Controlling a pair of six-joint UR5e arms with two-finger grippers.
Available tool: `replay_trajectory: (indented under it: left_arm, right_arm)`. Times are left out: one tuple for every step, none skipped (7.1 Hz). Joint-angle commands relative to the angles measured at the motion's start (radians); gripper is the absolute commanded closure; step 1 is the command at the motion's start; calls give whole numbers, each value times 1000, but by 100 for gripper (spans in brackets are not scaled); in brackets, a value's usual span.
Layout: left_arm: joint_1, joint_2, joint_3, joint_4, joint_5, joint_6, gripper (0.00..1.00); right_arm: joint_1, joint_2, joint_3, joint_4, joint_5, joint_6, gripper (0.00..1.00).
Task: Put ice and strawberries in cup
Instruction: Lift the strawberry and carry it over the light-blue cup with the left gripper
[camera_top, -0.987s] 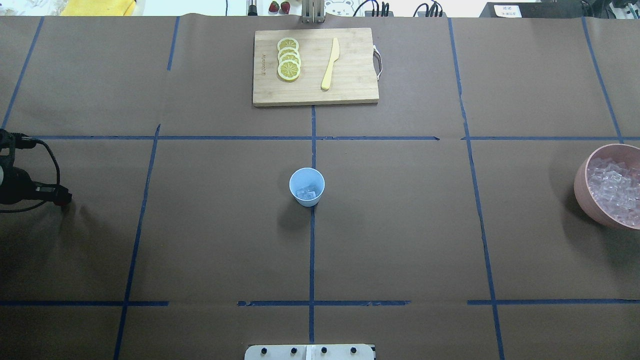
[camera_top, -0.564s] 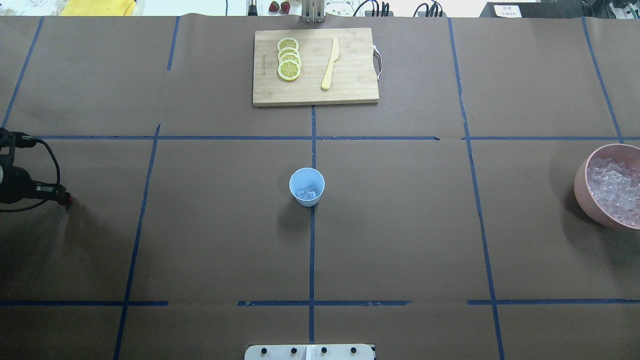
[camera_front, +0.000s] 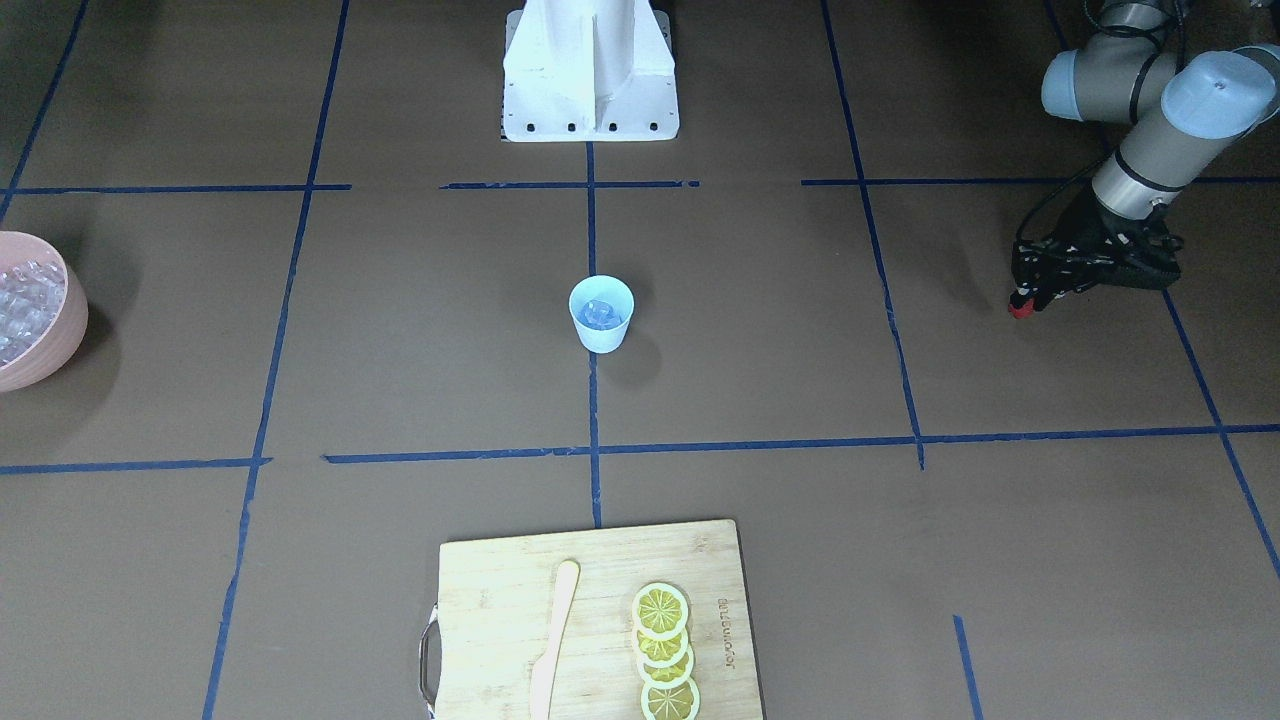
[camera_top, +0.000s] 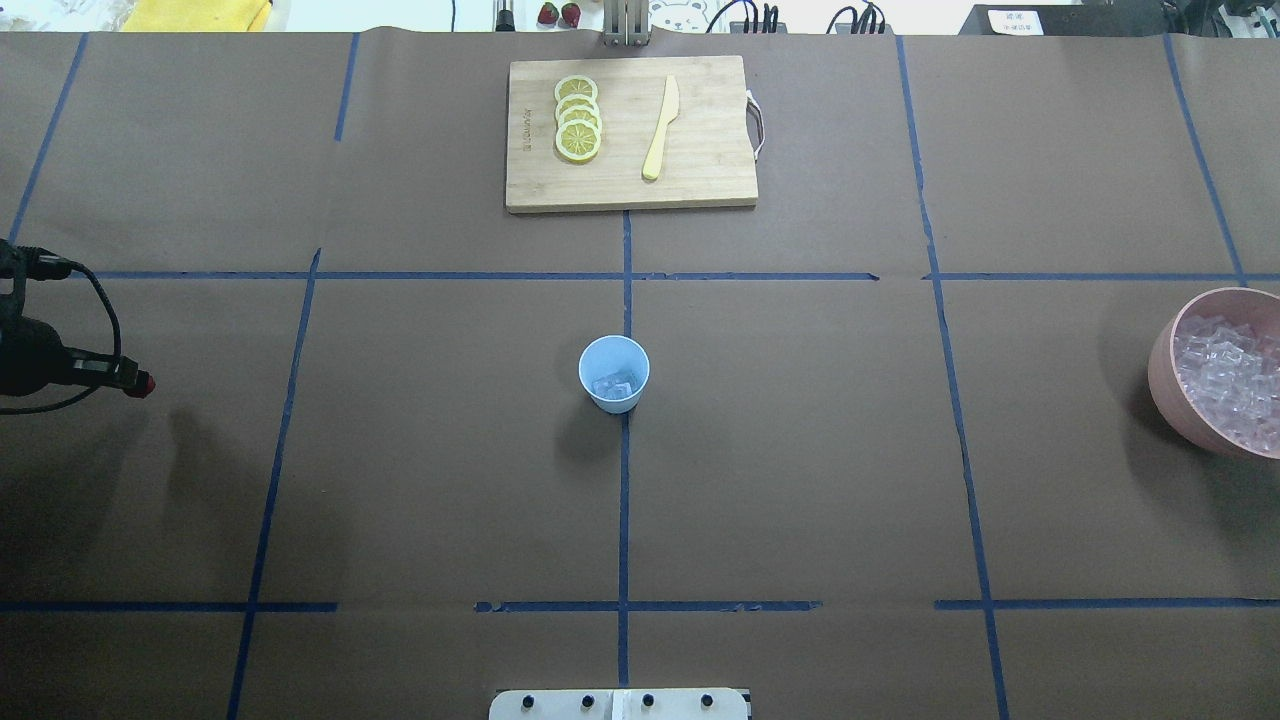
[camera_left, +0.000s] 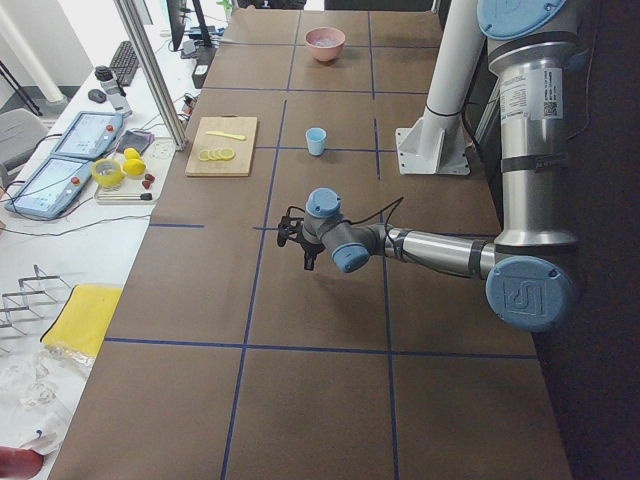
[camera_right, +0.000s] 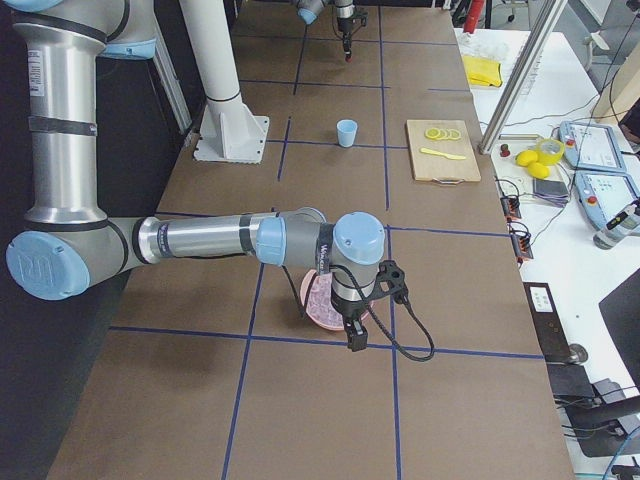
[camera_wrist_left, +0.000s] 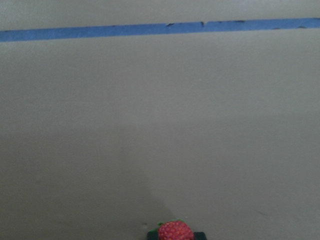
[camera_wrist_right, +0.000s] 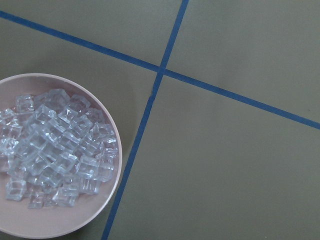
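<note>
Cup (camera_top: 612, 403) upright at frame ctr in overhead view, sitting on the vertical tape line (camera_top: 624, 500). Ice (camera_top: 613, 385): a few cubes in cup's bottom, also seen from front view (camera_front: 600, 314).

Berry (camera_top: 146, 384) not in cup. It's at far left edge of overhead view, mid-height, well apart from cup. Pinched at tip of L claw (camera_top: 130, 381), which is closed down on it, tip pointing toward frame ctr. L wrist cam: berry (camera_wrist_left: 176, 231) at bottom ctr, bare desk (camera_wrist_left: 160, 125) beyond. Front view: same claw (camera_front: 1025, 300) at right side, shadow lying apart from it, so held off the desk.

Bowl (camera_top: 1168, 400), pink, cut by right edge of overhead view, mid-height; heaped w/ more cubes (camera_wrist_right: 55, 150).

R claw (camera_right: 354, 343): lower ctr of right side view, just by bowl's near rim. Can't tell if open or closed; fingers not in R wrist cam.

Board (camera_top: 700, 130) top ctr of overhead view, w/ lemon slices (camera_top: 578, 118) overlapping in a row and knife (camera_top: 660, 128) beside them.
</note>
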Motion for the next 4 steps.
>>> replay_trajectory:
  left_arm:
    - [-6, -4, -113, 116, 1, 0, 100]
    - [-5, -8, -199, 229, 1, 0, 100]
    - [3, -24, -271, 346, 1, 0, 100]
    - [3, -91, -311, 457, 2, -2, 100]
  right_arm:
    - [0, 0, 0, 0, 4, 0, 0]
    - [0, 0, 0, 0, 4, 0, 0]
    - [0, 0, 0, 0, 4, 0, 0]
    - [0, -1, -1, 0, 3, -1, 0]
